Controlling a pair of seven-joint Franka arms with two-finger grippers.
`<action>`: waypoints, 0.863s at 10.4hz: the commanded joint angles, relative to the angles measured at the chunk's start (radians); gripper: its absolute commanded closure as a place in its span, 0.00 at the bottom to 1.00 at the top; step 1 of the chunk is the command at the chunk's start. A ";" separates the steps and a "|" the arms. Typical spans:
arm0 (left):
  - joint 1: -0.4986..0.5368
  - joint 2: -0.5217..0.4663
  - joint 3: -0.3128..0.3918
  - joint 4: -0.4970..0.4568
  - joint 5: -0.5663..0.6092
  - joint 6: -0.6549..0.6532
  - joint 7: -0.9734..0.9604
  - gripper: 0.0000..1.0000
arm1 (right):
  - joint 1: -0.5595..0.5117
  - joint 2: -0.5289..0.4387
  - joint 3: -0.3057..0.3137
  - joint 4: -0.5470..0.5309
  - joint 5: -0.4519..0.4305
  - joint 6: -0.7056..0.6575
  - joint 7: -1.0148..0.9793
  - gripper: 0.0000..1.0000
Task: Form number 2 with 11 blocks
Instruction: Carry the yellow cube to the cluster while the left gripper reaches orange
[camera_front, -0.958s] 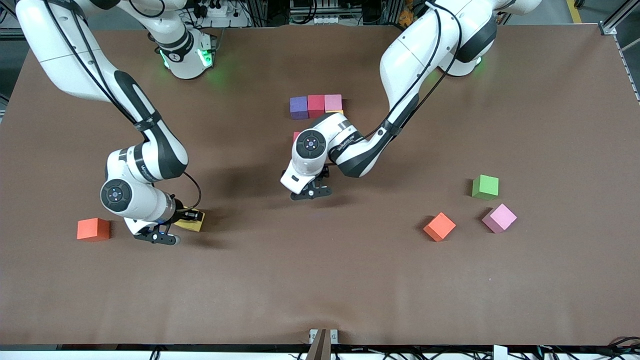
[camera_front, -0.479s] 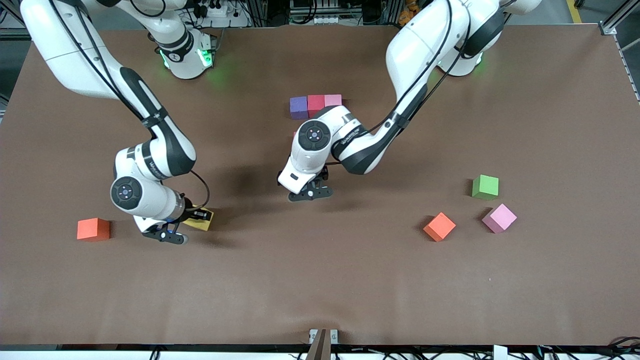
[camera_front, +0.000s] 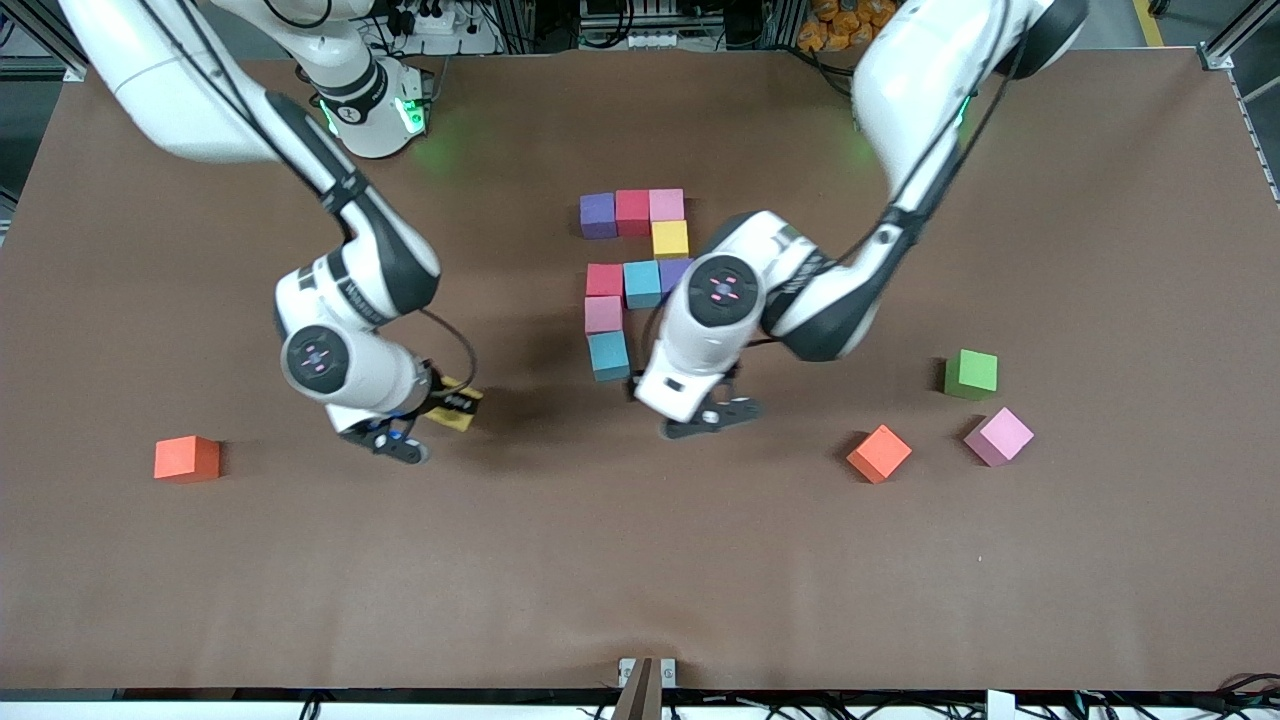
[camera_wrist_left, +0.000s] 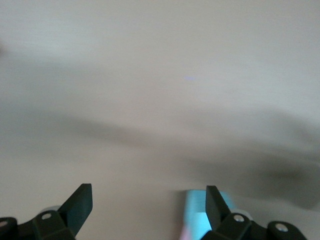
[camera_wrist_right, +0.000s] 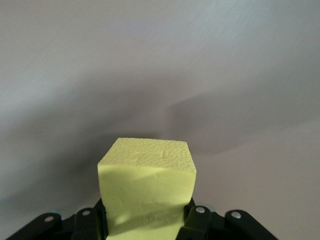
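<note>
foam-like and light the blocks are judged, best pinched on two flat opposite faces. a yellow cube (camera_wrist_right: 147, 192) is held by the shut jaws of the right gripper (camera_front: 432, 412) over bare counter (camera_front: 640, 560). nine cubes of the number 2 (camera_front: 632, 268) lie mid-counter. beside them, the left gripper (camera_front: 712, 418) is held wide open, empty.

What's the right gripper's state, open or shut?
Shut on the yellow block. In the right wrist view the right gripper clamps the block's two sides, and the front view shows it carried above the table.
</note>
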 joint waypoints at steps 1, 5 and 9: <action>0.072 -0.038 0.005 -0.070 -0.002 -0.052 0.088 0.00 | -0.004 -0.009 0.112 0.051 -0.002 -0.058 0.215 1.00; 0.259 -0.027 0.002 -0.106 0.135 -0.015 0.369 0.00 | 0.220 -0.009 0.092 0.096 -0.008 -0.057 0.499 1.00; 0.349 -0.023 0.000 -0.118 0.135 0.023 0.758 0.00 | 0.540 0.071 -0.142 0.232 0.007 -0.041 0.745 1.00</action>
